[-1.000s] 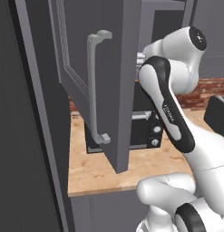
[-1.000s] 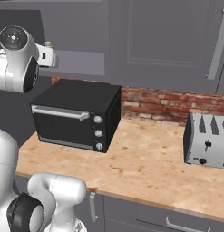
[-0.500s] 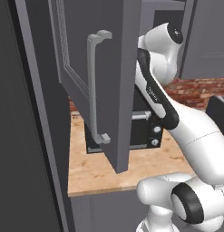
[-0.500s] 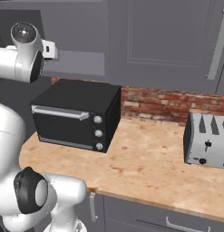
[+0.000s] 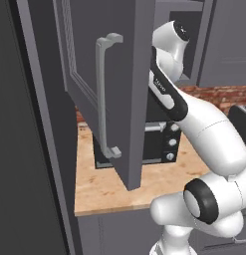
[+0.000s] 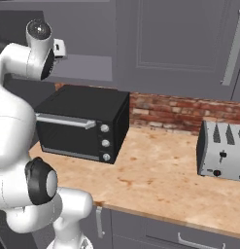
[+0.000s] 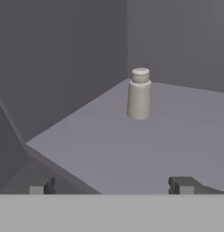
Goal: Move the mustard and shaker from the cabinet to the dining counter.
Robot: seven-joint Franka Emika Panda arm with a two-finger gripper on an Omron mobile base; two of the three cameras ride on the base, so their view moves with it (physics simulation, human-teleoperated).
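Note:
The shaker (image 7: 139,94), a small cream-coloured tapered pot with a lighter round cap, stands upright on the grey shelf (image 7: 177,145) inside the cabinet, near its back corner. My gripper (image 7: 111,186) is open, its two fingertips (image 7: 41,186) wide apart at the shelf's front edge, well short of the shaker, with nothing between them. In the left base view the cabinet's door (image 5: 119,74) hangs open with its long bar handle (image 5: 102,94), and my arm (image 5: 167,94) reaches up behind it. The mustard and the dining counter are out of view.
A black toaster oven (image 6: 82,124) sits on the wood worktop (image 6: 160,175) directly under the cabinet. A steel toaster (image 6: 221,151) stands to the right against the brick wall. The open door juts out over the worktop's left end.
My hand has risen slightly and pushed in toward the cabinet's opening behind the open door. The jaws have stayed open.

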